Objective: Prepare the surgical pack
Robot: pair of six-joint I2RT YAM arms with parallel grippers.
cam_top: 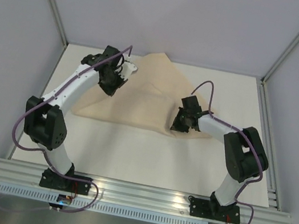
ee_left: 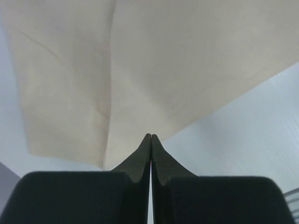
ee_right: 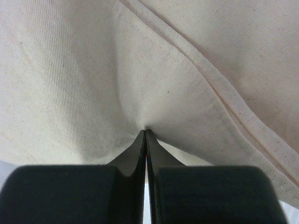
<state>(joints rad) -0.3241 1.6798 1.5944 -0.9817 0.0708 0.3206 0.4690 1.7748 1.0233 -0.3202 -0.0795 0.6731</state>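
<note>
Tan cloth sheet point(cam_top: 140, 96): your right gripper point(ee_right: 145, 130) is pinching its 4 o'clock edge, and your left gripper point(ee_left: 151, 136) is shut and empty above it.

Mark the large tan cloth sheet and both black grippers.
tan cloth sheet point(cam_top: 146, 97), top view, its flat middle.
left gripper point(ee_left: 151, 135), left wrist view, where its fingertips meet.
right gripper point(ee_right: 145, 130), right wrist view, where its fingertips meet.

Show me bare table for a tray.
Freest: the bare table between the near edge of the tan cloth and the arm bases. Also far right corner. Crowded: at the cloth, by the left gripper and right gripper.
</note>
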